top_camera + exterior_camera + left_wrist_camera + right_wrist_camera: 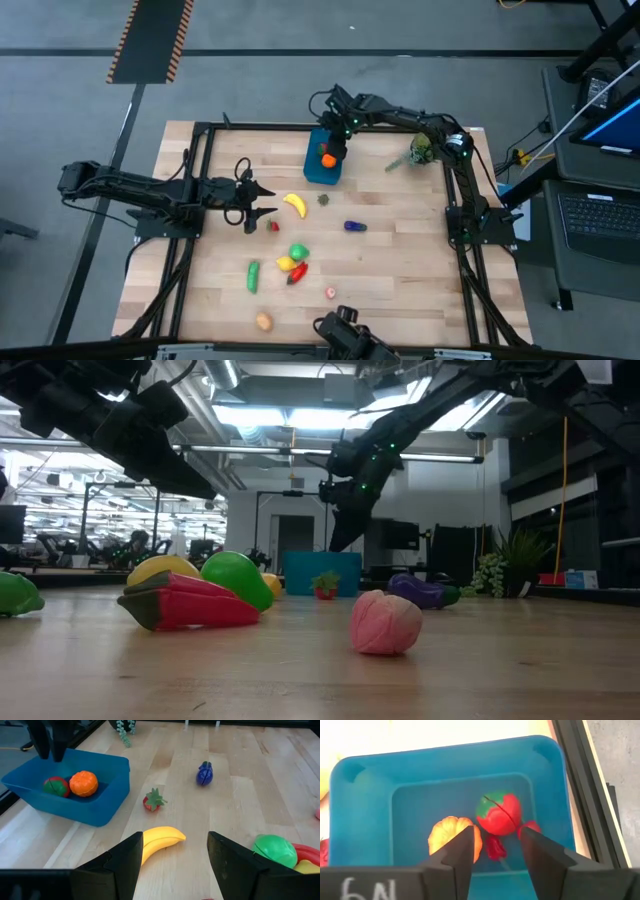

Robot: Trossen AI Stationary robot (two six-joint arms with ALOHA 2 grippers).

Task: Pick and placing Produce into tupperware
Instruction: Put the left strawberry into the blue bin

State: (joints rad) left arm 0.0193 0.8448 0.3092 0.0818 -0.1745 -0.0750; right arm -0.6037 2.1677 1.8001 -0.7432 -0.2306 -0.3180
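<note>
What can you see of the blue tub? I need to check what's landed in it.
The tub is a teal-blue, smooth plastic rectangle with rounded corners, upright and open-topped, at the table's far edge. Inside lie an orange, a red-and-green tomato-like toy and small red pieces beside them that cannot be identified. The right gripper hovers above it, open, holding nothing.

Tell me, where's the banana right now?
In the high view the banana lies mid-table, just ahead of the left gripper, between it and the tub.
</note>
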